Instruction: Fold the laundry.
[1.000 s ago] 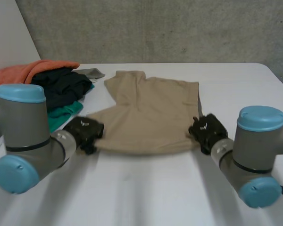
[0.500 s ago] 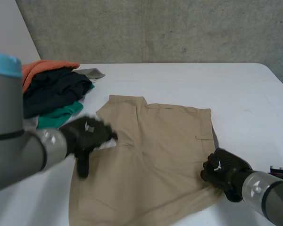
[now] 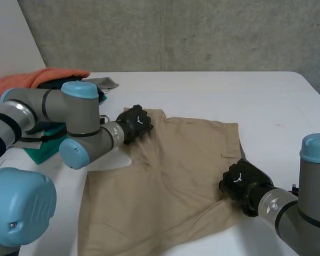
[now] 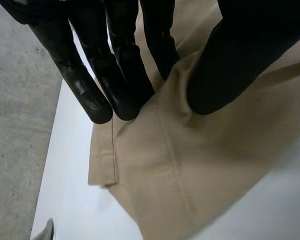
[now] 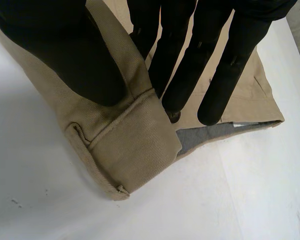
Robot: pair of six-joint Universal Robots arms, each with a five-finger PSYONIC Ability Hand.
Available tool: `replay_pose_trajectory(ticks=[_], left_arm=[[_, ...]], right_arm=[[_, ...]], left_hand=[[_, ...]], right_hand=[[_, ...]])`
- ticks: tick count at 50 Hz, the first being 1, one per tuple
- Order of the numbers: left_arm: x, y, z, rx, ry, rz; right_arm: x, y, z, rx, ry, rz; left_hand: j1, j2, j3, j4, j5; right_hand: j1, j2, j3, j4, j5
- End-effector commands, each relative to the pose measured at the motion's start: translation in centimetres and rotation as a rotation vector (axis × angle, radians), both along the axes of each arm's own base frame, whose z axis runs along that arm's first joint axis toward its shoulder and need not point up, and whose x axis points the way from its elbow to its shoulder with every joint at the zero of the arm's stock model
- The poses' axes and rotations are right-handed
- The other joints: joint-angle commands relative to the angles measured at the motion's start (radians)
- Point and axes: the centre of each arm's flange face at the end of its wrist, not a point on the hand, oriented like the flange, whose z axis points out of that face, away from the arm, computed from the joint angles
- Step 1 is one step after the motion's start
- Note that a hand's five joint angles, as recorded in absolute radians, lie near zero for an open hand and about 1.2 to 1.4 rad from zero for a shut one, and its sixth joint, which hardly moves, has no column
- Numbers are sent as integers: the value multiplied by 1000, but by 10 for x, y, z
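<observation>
Head view: a beige garment (image 3: 176,170) is spread on the white worktop (image 3: 266,101), with some creases across its middle. The left hand (image 3: 134,121) is set on the far left corner of the garment. The right hand (image 3: 239,184) is set on its right edge, near the front corner. A pile of laundry (image 3: 32,81), in which orange, black and teal cloth can be made out, is seen at the left side of the worktop, partly covered by the left arm (image 3: 69,114).

Left wrist view: a raised ridge of the beige cloth is pinched between the thumb and the straight fingers (image 4: 115,75) of the left hand, close to a stitched seam.

Right wrist view: a folded hem of the garment is clamped between the thumb and the fingers (image 5: 185,65) of the right hand. A strip of grey lining (image 5: 210,132) is exposed just beside the fingertips.
</observation>
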Motion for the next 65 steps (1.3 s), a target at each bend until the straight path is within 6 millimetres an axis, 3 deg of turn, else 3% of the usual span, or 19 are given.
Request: replay_pose_trajectory(ticks=[1, 4, 8, 13, 16, 18, 23, 27, 30, 33, 37, 41, 47, 51, 55, 56, 59, 63, 65], left_arm=[[35, -9, 37, -31, -17, 401], [56, 2, 46, -1, -17, 602], [61, 37, 41, 154, -63, 614], [63, 59, 49, 349, -34, 589], [68, 60, 66, 384, 23, 621], [75, 58, 86, 373, 102, 660], [94, 67, 127, 364, 263, 704], [100, 94, 135, 438, 312, 663], [102, 115, 130, 504, 320, 631], [105, 153, 117, 607, 314, 595], [109, 185, 101, 674, 280, 595], [117, 201, 80, 715, 225, 631], [118, 209, 61, 744, 185, 647], [112, 208, 49, 759, 172, 632], [105, 204, 46, 765, 203, 633], [102, 205, 46, 770, 218, 637], [98, 206, 50, 771, 243, 630], [96, 209, 61, 737, 264, 609], [97, 215, 64, 719, 228, 575]], right_arm=[[0, -2, -1, -13, -6, -4], [1, 1, -2, -7, -3, 2], [4, 7, -4, 2, 1, 20], [8, 11, -5, -8, 11, 23], [9, 11, -2, -27, 6, 16], [12, 9, 1, -47, -13, 11], [18, 5, 12, -80, -105, -17], [22, -2, 18, -80, -183, -48], [25, -6, 20, -66, -233, -68], [31, -12, 26, -39, -323, -103], [34, -22, 31, -24, -407, -150], [34, -32, 33, -26, -469, -205], [30, -36, 34, -53, -484, -263], [27, -36, 35, -69, -483, -287], [24, -34, 38, -79, -483, -299], [22, -33, 40, -85, -481, -298], [19, -30, 44, -95, -468, -291], [12, -5, 44, -53, -305, -178], [3, 19, 39, -7, -136, -32]], left_hand=[[225, 209, 215, 205, 236], [225, 209, 215, 205, 236], [225, 209, 215, 205, 236], [-663, -679, -673, -682, -652], [-890, -906, -900, -909, -879], [-905, -921, -915, -925, -894], [-864, -880, -874, -884, -853], [-855, -871, -865, -875, -844], [-820, -836, -830, -840, -809], [-802, -818, -812, -822, -792], [-802, -818, -812, -822, -792], [-802, -818, -812, -822, -792], [-794, -810, -804, -813, -783], [-627, -643, -637, -646, -616], [-184, -200, -194, -203, -173], [38, 22, 28, 18, 49], [225, 209, 215, 205, 236], [225, 209, 215, 205, 236], [225, 209, 215, 205, 236]], right_hand=[[279, 221, 208, 200, 198], [279, 221, 208, 200, 198], [279, 221, 208, 200, 198], [279, 221, 208, 200, 198], [279, 221, 208, 200, 198], [279, 221, 208, 200, 198], [279, 221, 208, 200, 198], [279, 221, 208, 200, 198], [279, 221, 208, 200, 198], [279, 221, 208, 200, 198], [279, 221, 208, 200, 198], [279, 221, 208, 200, 198], [279, 221, 208, 200, 198], [279, 221, 208, 200, 198], [279, 221, 208, 200, 198], [279, 221, 208, 200, 198], [279, 221, 208, 200, 198], [279, 221, 208, 200, 198], [279, 221, 208, 200, 198]])
